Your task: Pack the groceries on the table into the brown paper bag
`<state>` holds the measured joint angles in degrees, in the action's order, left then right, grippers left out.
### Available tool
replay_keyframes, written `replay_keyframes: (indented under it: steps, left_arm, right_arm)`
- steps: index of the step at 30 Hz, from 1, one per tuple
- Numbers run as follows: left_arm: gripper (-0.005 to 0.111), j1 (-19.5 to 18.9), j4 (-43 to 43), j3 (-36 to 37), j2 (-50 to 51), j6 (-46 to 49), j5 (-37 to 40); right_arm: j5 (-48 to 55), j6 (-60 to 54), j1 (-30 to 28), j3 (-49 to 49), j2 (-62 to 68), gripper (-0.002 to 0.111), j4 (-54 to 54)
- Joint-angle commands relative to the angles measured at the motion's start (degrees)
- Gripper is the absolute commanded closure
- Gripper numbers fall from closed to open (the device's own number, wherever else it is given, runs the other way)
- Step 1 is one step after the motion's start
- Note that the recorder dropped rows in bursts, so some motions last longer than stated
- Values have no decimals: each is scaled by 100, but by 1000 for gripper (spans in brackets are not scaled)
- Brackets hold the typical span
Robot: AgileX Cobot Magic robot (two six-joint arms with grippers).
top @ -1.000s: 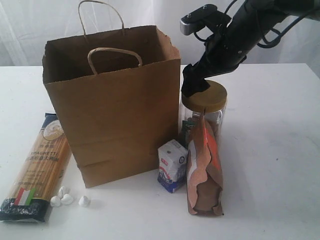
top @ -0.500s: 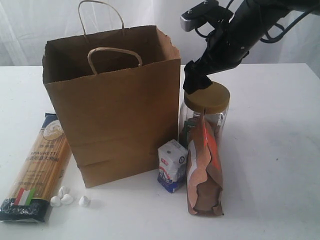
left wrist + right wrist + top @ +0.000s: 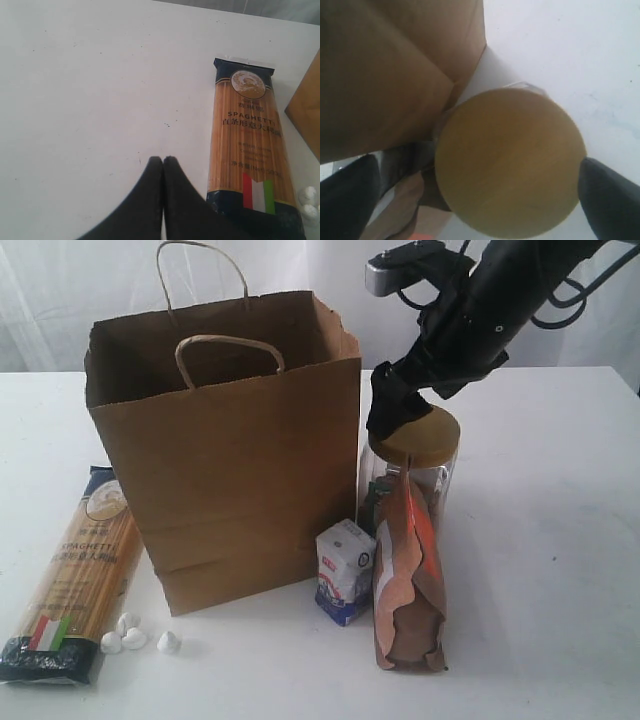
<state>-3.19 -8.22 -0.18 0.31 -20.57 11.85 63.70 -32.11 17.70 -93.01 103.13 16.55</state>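
Behind the brown pouch (image 3: 406, 590), glass jar (image 3: 432, 440) sits half-hidden.

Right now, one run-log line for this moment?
right gripper: open, straddling jar lid | left gripper: shut, near spaghetti | bag: upright, open

the right hand (image 3: 396, 412) has lifted a little off the left edge of the lid and slid rightward, while its arm has swung more upright, so the grey camera block (image 3: 402, 264) on the wrist now rides higher and further right than a second ago. beneath it the gold-lidded glass jar (image 3: 428, 438) has been nudged slightly to the right, leaving a somewhat wider gap between it and the brown paper bag (image 3: 230, 460).
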Motion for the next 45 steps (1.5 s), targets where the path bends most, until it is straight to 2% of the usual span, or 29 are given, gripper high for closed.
replay_keyframes:
  steps: [1, 13, 16, 21, 26, 32, 40, 43, 45]
  left_arm:
    - [107, -13, 17, 18, -31, 1, -13]
    - [107, -13, 17, 18, -31, 1, -25]
    - [107, -13, 17, 18, -31, 1, -25]
    - [107, -13, 17, 18, -31, 1, -25]
    - [107, -13, 17, 18, -31, 1, -25]
    - [107, -13, 17, 18, -31, 1, -25]
    - [107, -13, 17, 18, -31, 1, 74]
    - [107, -13, 17, 18, -31, 1, 86]
    - [107, -13, 17, 18, -31, 1, 86]
  right_arm:
    - [277, 132, 5, -26, -51, 3, 30]
    - [505, 241, 5, -26, -39, 3, 8]
    - [533, 241, 5, -26, 29, 3, -351]
    - [-156, 431, 5, -26, 105, 3, -1537]
    - [-626, 566, 5, -26, 94, 3, -1211]
    - [-254, 556, 5, -26, 94, 3, -880]
    - [442, 556, -8, -464, 94, 3, -1655]
    - [626, 530, -236, -792, 9, 3, -1782]
    - [626, 201, -622, -810, -133, 3, -1478]
